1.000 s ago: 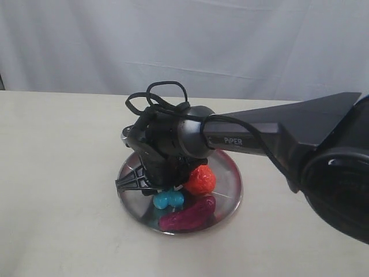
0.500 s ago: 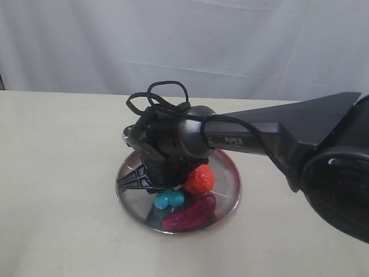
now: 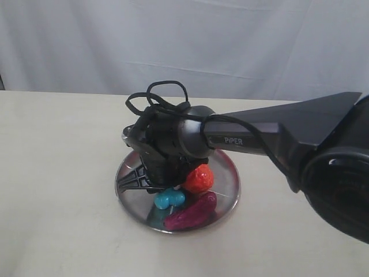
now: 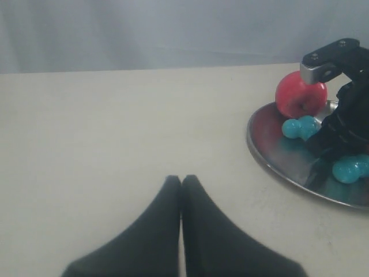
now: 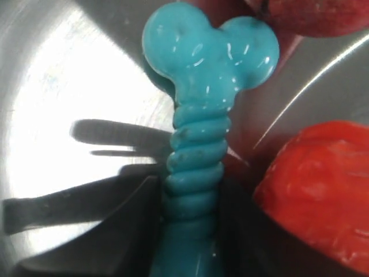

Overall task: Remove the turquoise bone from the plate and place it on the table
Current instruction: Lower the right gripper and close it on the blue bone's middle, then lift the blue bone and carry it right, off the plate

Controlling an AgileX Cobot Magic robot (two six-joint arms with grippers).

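Observation:
The turquoise bone (image 3: pixel 169 198) lies on the silver plate (image 3: pixel 229 173), near its front. In the right wrist view its ribbed shaft (image 5: pixel 196 150) runs between my right gripper's (image 5: pixel 190 199) two dark fingers, which press on both sides of it; the knobbed end (image 5: pixel 207 52) sticks out beyond them. My right gripper (image 3: pixel 161 186) reaches down over the plate from the right. My left gripper (image 4: pixel 181 180) is shut and empty above the cream table (image 4: pixel 86 127), well away from the plate (image 4: pixel 271 147); the exterior view does not show it.
A red strawberry-like toy (image 3: pixel 199 179) sits right beside the bone and close to one right finger (image 5: pixel 245 231). A purple oblong toy (image 3: pixel 190 213) lies at the plate's front edge. The table (image 3: pixel 57 173) stretches left of the plate; a white curtain hangs behind.
Hardly anything differs. My right gripper stays low over the plate at the bone; its wrist and the red toy have shifted only a few pixels.

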